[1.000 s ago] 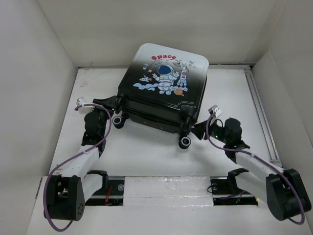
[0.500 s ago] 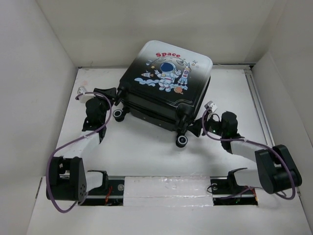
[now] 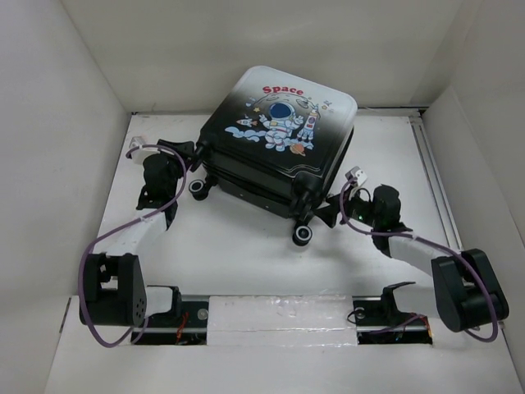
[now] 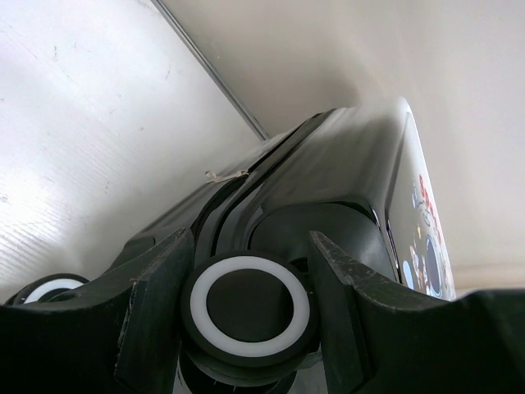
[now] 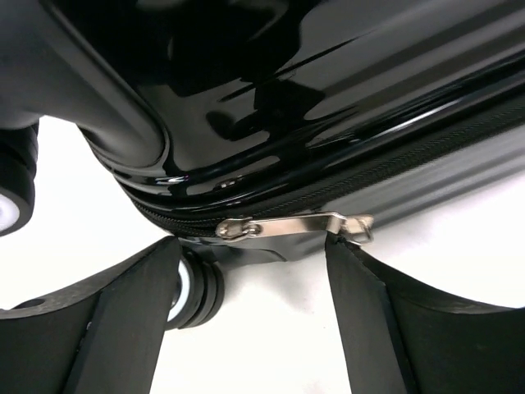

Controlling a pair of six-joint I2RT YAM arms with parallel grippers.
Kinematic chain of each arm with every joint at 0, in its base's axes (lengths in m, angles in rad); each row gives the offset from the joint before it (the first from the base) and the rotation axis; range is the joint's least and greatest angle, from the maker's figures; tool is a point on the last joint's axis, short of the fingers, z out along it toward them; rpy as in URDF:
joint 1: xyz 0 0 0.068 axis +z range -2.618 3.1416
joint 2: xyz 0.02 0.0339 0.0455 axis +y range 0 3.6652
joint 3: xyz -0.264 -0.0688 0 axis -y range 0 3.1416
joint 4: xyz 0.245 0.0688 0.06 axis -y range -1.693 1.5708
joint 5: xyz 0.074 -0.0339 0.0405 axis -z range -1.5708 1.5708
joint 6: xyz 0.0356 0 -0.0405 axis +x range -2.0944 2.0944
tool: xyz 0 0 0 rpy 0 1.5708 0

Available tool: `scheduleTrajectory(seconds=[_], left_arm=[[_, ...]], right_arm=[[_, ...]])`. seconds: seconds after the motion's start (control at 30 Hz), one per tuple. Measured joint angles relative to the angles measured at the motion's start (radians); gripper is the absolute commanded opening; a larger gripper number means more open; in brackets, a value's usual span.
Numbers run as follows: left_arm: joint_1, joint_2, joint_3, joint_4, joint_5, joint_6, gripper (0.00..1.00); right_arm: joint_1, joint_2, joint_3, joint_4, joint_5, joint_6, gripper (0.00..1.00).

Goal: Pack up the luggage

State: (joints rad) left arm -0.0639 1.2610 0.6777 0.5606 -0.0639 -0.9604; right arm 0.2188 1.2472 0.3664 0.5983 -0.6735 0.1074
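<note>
The luggage [image 3: 279,148] lies shut on the white table, its astronaut print facing up and its wheels towards me. My left gripper [image 3: 189,156] is at its near left corner. In the left wrist view the fingers [image 4: 156,304] sit close on both sides of a black-and-white caster wheel [image 4: 250,305], shut on it. My right gripper [image 3: 332,215] is at the near right corner, open. In the right wrist view its jaws stand wide below the silver zipper pull [image 5: 295,223]. The right fingertip [image 5: 340,246] touches the pull's end, and nothing is held.
Two more caster wheels [image 3: 303,235] [image 3: 198,187] stick out from the luggage's near side. One wheel [image 5: 197,287] sits just behind my right gripper's left finger. White walls [image 3: 74,123] box the table in on three sides, and a rail [image 3: 435,180] runs along the right.
The luggage has slid a little back and to the right. My right gripper has opened wide at the zipper pull, and its arm has folded lower. My left gripper followed, still on the wheel.
</note>
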Motion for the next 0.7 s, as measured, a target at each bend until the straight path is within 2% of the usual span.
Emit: scheduleTrajectory(seconds=[0.27,0.53,0.7], left_arm=[[0.000,0.002,0.000,-0.004,0.003,-0.002,0.00],[0.001,0.010,0.000,0.015,-0.008,-0.001,0.00],[0.000,0.011,0.000,0.017,-0.008,-0.001,0.00]], right_arm=[[-0.045,-0.072,0.002,0.026,-0.005,0.013,0.77],[-0.063,0.061,0.061,0.089,-0.127,0.025,0.82],[-0.066,-0.041,0.055,0.018,-0.069,0.040,0.85]])
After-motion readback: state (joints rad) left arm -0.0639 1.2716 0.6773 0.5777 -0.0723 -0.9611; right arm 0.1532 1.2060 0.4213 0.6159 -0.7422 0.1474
